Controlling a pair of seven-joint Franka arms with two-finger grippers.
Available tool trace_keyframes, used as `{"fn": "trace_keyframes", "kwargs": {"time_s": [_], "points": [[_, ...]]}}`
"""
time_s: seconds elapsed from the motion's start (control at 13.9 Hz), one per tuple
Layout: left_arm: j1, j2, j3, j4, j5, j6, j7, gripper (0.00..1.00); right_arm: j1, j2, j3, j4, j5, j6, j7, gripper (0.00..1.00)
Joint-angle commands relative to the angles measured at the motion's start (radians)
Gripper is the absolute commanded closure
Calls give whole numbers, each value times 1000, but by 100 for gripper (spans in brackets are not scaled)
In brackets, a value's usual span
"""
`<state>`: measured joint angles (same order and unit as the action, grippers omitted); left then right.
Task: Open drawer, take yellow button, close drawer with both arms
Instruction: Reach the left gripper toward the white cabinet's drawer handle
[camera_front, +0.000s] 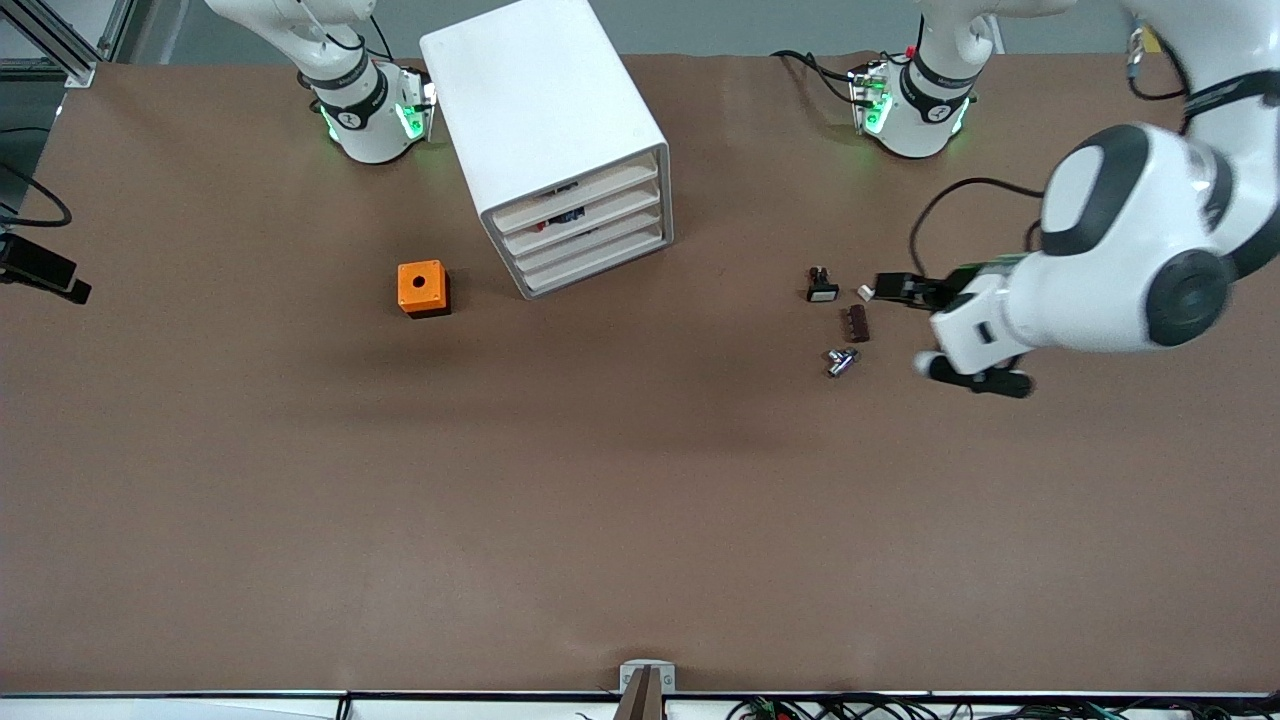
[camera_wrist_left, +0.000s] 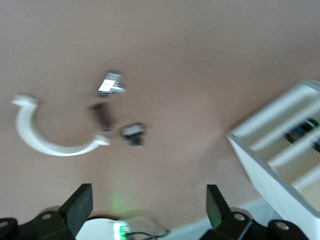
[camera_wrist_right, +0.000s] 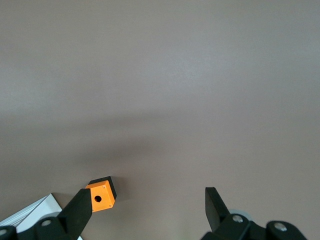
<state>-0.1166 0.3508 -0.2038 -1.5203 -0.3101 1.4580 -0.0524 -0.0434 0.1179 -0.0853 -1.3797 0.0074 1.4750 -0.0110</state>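
Gripping state of left gripper (camera_front: 902, 326) (camera_wrist_left: 147, 205): jaws stood wide apart and held nothing; it hung over the table (camera_front: 640, 500) at the left arm's end.
Right gripper (camera_wrist_right: 147, 207): jaws were also spread wide and empty, over bare table; it showed in the right wrist view and at the left edge of the front view.
Drawer (camera_front: 575, 195): top front of the white cabinet (camera_front: 540, 90), in line with the three lower fronts, well apart from the left jaws, toward the right arm's end.
Button (camera_front: 570, 213): a dark piece with a blue end showed just under the top front; its cap could not be made out.
Small parts: black switch (camera_front: 822, 285), brown piece (camera_front: 858, 323) and silver piece (camera_front: 840, 361) lay just beside the left jaws.
Orange cube (camera_front: 422, 288) (camera_wrist_right: 101, 195): sat on the table beside the cabinet, well away from the right jaws.
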Motion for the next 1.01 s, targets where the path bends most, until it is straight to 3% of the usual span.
{"fn": "trace_keyframes", "kwargs": {"time_s": [0.0,0.5,0.94], "points": [[2,55,-49,25,-119,1,35,0,3,0,2,10,-12,-9,3,0],[-34,201,-248,19,-320,159,87,0,8,0,2,10,-18,-7,12,0],[-83,299,-270,16,-446,255,337,0,89,6,2,7,-27,-2,193,0]]}}
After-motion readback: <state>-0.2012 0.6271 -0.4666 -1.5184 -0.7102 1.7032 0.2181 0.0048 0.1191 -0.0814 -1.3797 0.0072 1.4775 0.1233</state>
